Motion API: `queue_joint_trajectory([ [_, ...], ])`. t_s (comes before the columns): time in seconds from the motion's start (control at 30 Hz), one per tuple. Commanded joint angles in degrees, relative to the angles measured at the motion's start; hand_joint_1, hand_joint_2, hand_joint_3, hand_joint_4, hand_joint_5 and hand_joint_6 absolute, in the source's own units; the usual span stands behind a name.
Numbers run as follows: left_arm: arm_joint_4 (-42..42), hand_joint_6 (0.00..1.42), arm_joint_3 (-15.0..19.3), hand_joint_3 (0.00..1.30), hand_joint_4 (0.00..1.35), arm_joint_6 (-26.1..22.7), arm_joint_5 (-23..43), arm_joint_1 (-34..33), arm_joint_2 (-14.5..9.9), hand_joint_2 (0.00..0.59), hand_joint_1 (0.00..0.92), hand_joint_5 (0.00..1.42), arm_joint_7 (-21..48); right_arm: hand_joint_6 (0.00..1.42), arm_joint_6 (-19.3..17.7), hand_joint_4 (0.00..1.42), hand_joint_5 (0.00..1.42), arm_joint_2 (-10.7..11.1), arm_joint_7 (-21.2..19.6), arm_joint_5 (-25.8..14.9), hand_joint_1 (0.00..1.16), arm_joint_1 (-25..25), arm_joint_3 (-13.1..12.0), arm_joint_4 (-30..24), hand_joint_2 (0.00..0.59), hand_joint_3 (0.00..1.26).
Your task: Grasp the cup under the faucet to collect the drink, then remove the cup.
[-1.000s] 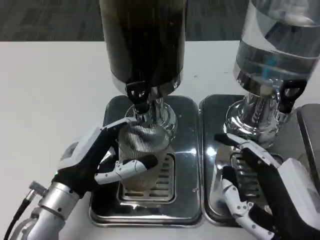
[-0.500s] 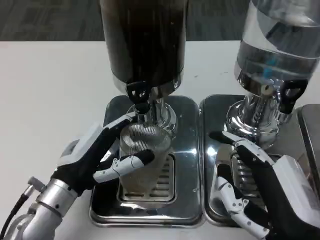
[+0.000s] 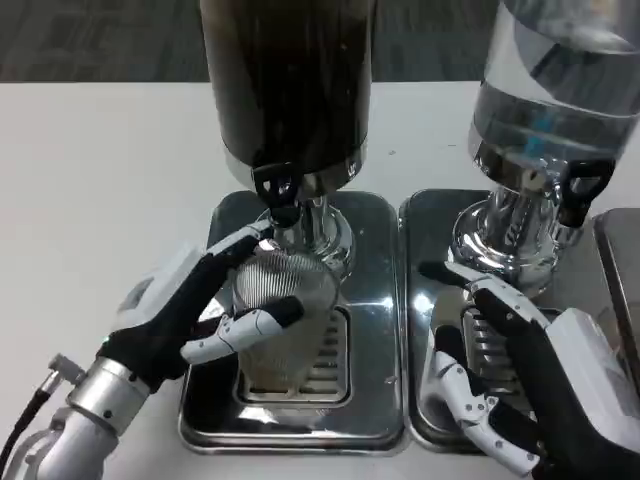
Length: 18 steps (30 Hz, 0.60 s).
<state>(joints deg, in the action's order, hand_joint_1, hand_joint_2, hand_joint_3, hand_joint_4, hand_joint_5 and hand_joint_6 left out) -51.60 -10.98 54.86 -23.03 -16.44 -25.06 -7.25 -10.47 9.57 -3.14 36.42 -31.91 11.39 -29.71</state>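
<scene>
White table point(image 3: 90, 180); left hand point(image 3: 190, 310) fingers release ribbed clear cup point(image 3: 285, 310); right hand point(image 3: 520, 390) fingers released

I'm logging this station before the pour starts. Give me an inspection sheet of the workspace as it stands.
Surface: white table, bare at left.
Job's things: ribbed clear cup on the left drip tray, below the black faucet of the dark drink dispenser.
Clutter: clear-liquid dispenser on its own tray.
Hands: left hand letting go of the cup; right hand over the right tray, holding nothing.
Cables: black cable at the left forearm.
Surroundings: grey carpet.
</scene>
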Motion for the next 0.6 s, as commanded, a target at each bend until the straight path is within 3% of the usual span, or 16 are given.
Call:
queue_joint_trajectory([
  [0.03,2.55,0.39,1.17,0.21,0.16,-0.21,0.83,1.38,-1.22,0.071,0.0,0.33,0.84,0.23,0.47,0.21,0.15,0.27,0.31,-0.64,0.5,-0.19,-0.34,-0.85,0.556,0.25],
  [0.37,8.62,0.38,4.2,0.2,0.14,-0.74,4.37,4.86,-1.85,0.069,0.0,0.3,2.42,0.23,0.4,0.21,0.16,0.41,0.47,-1.37,0.5,-0.28,-0.87,-1.22,0.558,0.25],
  [0.6,18.1,0.38,8.93,0.21,0.16,-0.99,11.53,9.7,-3.36,0.07,0.0,0.3,6.16,0.23,0.27,0.21,0.16,0.16,0.31,-1.31,0.51,-0.31,-0.65,-0.96,0.553,0.25],
])
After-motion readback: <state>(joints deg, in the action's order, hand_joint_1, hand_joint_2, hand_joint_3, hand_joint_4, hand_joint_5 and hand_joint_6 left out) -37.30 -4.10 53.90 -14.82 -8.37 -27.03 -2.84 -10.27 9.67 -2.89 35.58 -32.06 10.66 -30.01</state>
